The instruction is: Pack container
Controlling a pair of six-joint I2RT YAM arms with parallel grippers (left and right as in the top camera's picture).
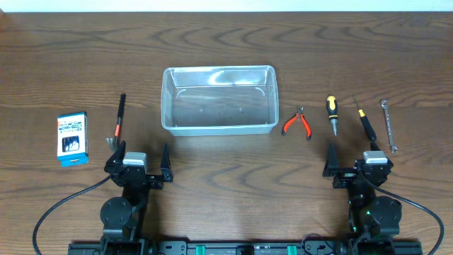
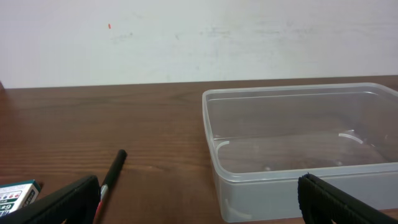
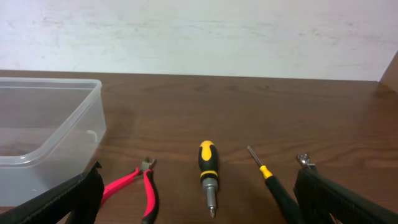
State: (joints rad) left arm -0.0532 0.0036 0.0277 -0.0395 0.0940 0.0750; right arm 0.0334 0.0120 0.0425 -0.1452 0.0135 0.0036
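The clear plastic container stands empty at the table's middle; it also shows in the left wrist view and the right wrist view. Red-handled pliers, a stubby yellow-black screwdriver, a slim black-yellow screwdriver and a silver wrench lie to its right. A black-and-red tool lies to its left. My left gripper is open and empty in front of the container. My right gripper is open and empty before the tools.
A small blue-and-white box lies at the far left. A white wall runs behind the table's far edge.
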